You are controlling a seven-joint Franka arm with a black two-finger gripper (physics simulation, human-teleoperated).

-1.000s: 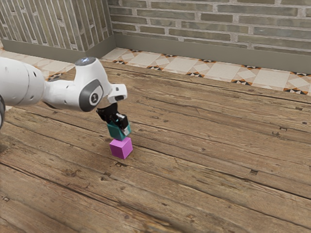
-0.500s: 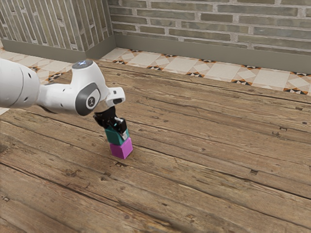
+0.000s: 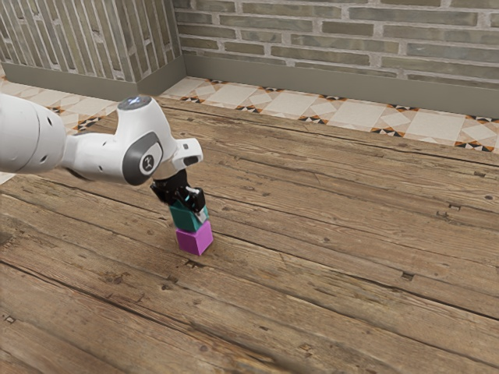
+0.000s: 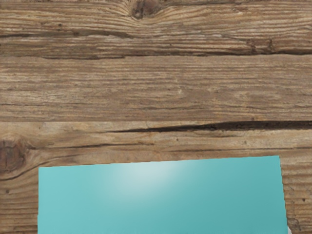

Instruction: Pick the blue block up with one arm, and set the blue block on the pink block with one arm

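Arm (image 3: 90, 152) is reaching in from the exterior view's left over the wooden bench (image 3: 351, 241). Its end effector (image 3: 188, 206) is pointing down and holding the blue block (image 3: 187, 219), fingers narrowed onto its upper part from two sides. The blue block is sitting on top of the pink block (image 3: 195, 238), touching it, in the bench's left half, well apart from the far edge. In the wrist view the blue block (image 4: 161, 197) is lying just under the hand, with bench (image 4: 146, 87) grain running beyond it.

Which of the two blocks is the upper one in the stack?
The blue block, teal in shade, right at the claw. It sits on top of the pink block, which is the one resting on the wooden table.
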